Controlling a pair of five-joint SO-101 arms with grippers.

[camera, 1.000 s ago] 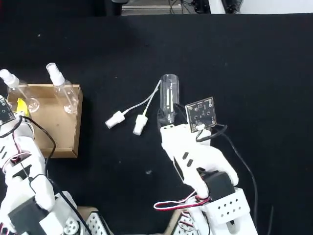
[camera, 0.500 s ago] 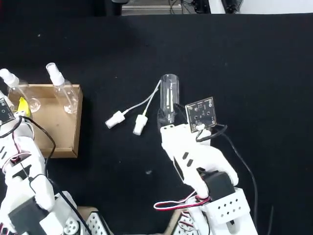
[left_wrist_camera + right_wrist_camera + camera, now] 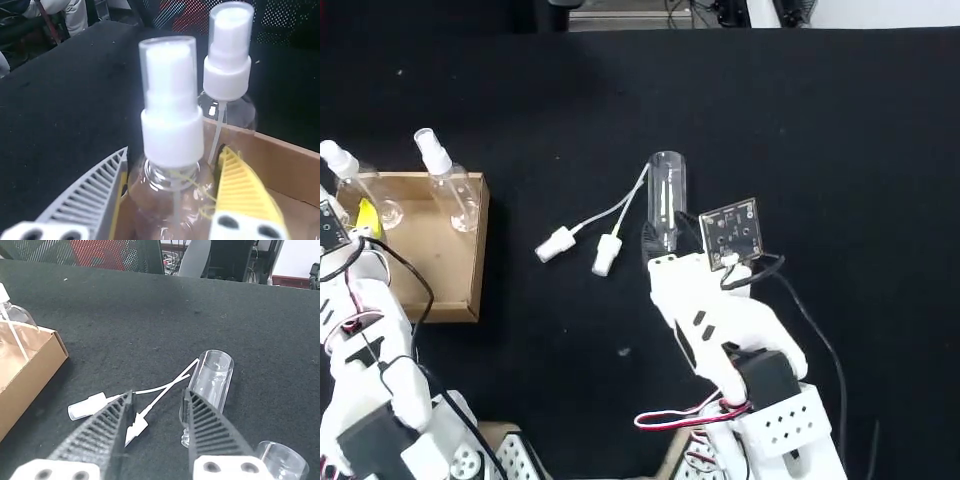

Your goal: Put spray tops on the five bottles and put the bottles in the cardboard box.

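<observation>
In the left wrist view, my left gripper (image 3: 174,150) has its grey and yellow fingers open on either side of a clear bottle (image 3: 167,195) with a white spray top, standing in the cardboard box (image 3: 280,155). A second topped bottle (image 3: 227,75) stands just behind it. From above, both bottles (image 3: 450,185) are at the box's (image 3: 430,260) far edge. My right gripper (image 3: 157,391) is open and well above the table. An uncapped bottle (image 3: 212,377) lies just beyond one finger. Two loose spray tops (image 3: 87,406) (image 3: 135,427) lie on the cloth, their tubes running toward that bottle.
Another open bottle's rim (image 3: 280,460) shows close to the right gripper's base. The table is covered in black cloth (image 3: 820,150), with wide free room at the back and right. Chairs and cables sit beyond the far edge.
</observation>
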